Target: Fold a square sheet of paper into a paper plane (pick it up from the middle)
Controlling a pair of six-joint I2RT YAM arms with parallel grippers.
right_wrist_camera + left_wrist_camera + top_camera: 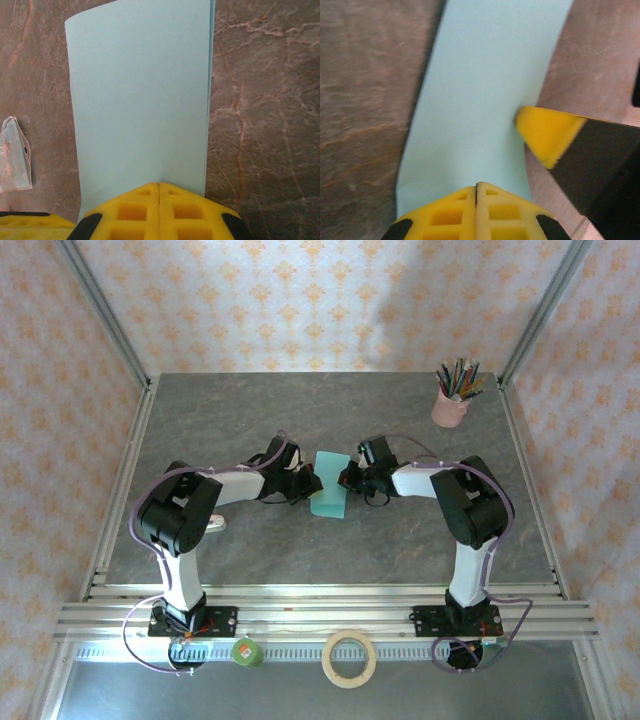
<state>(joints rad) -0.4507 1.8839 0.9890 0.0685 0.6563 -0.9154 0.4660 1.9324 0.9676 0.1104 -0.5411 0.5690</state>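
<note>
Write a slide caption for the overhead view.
Both arms meet mid-table, left gripper and right gripper shut on the folded turquoise sheet of paper, pencil cup at far right.

The square sheet of paper [329, 490] is plain light turquoise and folded to a narrow, upright rectangle. In the right wrist view two layers show along its 3 o'clock edge. It sits near the middle of the grey surface, its long axis running roughly from 12 to 6 o'clock in the overhead view. In the left wrist view its long sides bow in a soft curve. No printing marks it.
</note>
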